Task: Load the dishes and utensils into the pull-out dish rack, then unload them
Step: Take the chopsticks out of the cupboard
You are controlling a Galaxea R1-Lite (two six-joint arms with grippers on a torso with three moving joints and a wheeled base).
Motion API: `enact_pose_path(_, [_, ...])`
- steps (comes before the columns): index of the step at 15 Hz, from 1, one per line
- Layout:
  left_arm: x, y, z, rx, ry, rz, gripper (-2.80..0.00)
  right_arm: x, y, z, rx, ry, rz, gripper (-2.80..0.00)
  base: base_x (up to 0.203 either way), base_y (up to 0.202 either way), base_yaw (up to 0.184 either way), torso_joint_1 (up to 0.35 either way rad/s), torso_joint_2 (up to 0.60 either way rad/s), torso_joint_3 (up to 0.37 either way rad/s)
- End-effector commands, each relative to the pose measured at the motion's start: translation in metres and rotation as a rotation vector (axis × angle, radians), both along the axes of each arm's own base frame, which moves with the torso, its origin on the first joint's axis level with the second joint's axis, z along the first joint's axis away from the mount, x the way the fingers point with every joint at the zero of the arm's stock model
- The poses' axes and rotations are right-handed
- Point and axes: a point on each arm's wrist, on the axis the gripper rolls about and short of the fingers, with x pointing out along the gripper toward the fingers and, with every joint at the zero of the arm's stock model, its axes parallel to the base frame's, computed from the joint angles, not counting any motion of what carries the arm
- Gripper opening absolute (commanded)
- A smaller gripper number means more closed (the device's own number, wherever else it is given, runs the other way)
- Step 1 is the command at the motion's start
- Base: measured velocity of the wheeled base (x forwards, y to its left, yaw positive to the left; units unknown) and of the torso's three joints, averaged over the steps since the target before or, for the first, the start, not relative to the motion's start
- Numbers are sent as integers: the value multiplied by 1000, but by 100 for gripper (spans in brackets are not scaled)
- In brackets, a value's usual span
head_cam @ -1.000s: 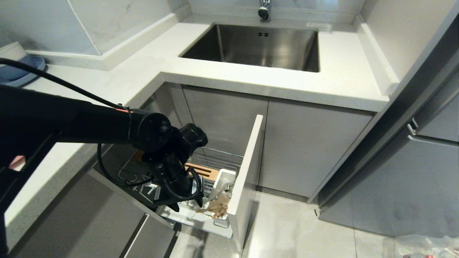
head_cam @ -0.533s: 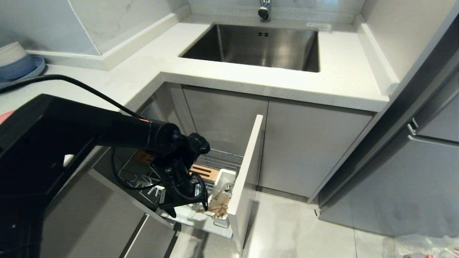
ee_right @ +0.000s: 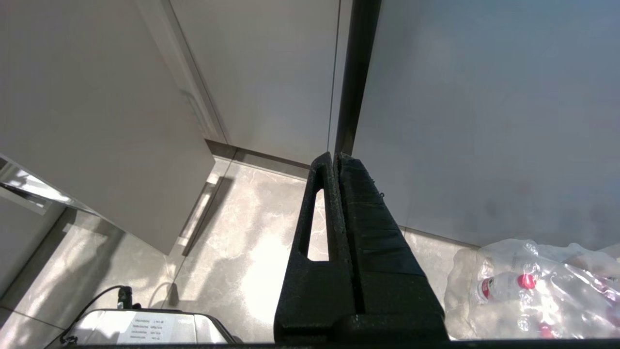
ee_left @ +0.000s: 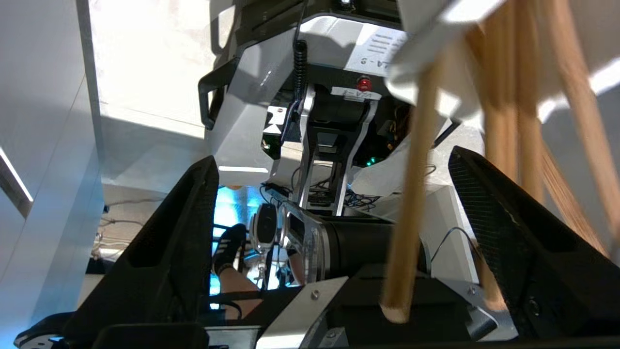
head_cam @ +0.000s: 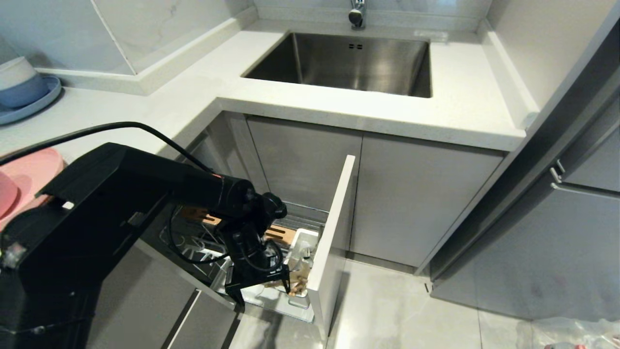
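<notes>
the chopsticks stand in the white cup at the front of the pulled-out rack, just behind the cabinet front. in the left wrist view you see the chopsticks passing between the spread fingers with air on both sides, so your left pincer is wide and holds nothing; it hangs over the cup.

so you can count the chopsticks as loaded. i can't make out the fork for certain among what stands in the cup. the pink plate and bowl sit on the counter at the left edge of the head view, so the dishes are already back out of the rack. by my reading you are partway through unloading, with the chopsticks still to come out.

your right pincer hangs parked over the floor, fingers pressed together, empty.
</notes>
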Motion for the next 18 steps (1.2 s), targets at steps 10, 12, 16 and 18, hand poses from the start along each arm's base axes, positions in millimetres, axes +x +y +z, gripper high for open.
enact_pose_path(10, [8, 2, -14, 11, 41, 17, -280, 0, 0, 0, 0, 0, 1, -280, 0, 0, 0, 0, 0, 0])
enact_pose_path(12, [8, 2, -13, 9, 37, 21, -280, 0, 0, 0, -1, 0, 1, -280, 0, 0, 0, 0, 0, 0])
enact_pose_path(16, [7, 1, -11, 9, 40, 20, -280, 0, 0, 0, -1, 0, 1, -280, 0, 0, 0, 0, 0, 0])
enact_pose_path(18, [6, 0, -12, 8, 45, 17, -280, 0, 0, 0, 0, 0, 1, -280, 0, 0, 0, 0, 0, 0])
